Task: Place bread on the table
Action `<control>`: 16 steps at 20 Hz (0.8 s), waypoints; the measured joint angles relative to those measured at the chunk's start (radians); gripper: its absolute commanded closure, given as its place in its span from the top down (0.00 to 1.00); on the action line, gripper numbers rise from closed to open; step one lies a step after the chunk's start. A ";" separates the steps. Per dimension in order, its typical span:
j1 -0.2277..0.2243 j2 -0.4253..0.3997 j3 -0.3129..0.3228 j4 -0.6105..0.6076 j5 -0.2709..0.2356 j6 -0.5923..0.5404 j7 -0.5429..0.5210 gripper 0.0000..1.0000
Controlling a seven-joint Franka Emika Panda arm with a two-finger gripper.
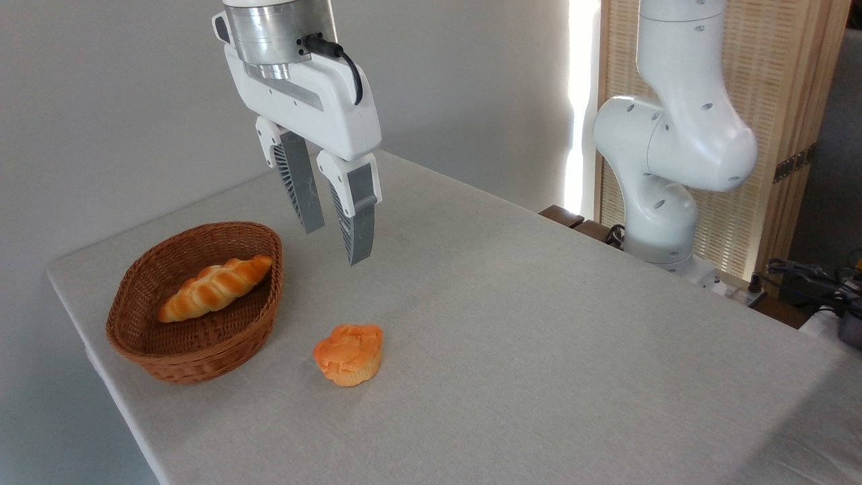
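Observation:
The bread (215,287), a long braided golden-brown loaf, lies inside a brown wicker basket (195,350) at the left of the table (539,350). My gripper (335,246) hangs in the air above the table, to the right of the basket and higher than the loaf. Its two grey fingers (359,222) point down, stand apart and hold nothing. It is open.
A round orange muffin-shaped bun (349,354) sits on the cloth just right of the basket, below the gripper. The arm's white base (663,182) rises at the table's far right edge. Cables and gear (818,283) lie beyond the right edge.

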 measured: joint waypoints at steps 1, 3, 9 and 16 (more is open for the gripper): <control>0.001 0.000 0.000 0.000 0.000 0.000 0.000 1.00; 0.001 0.000 0.004 0.000 0.000 0.000 0.000 1.00; 0.002 0.000 0.011 0.000 0.000 0.000 0.000 1.00; 0.000 0.005 -0.014 0.000 -0.075 0.012 0.000 1.00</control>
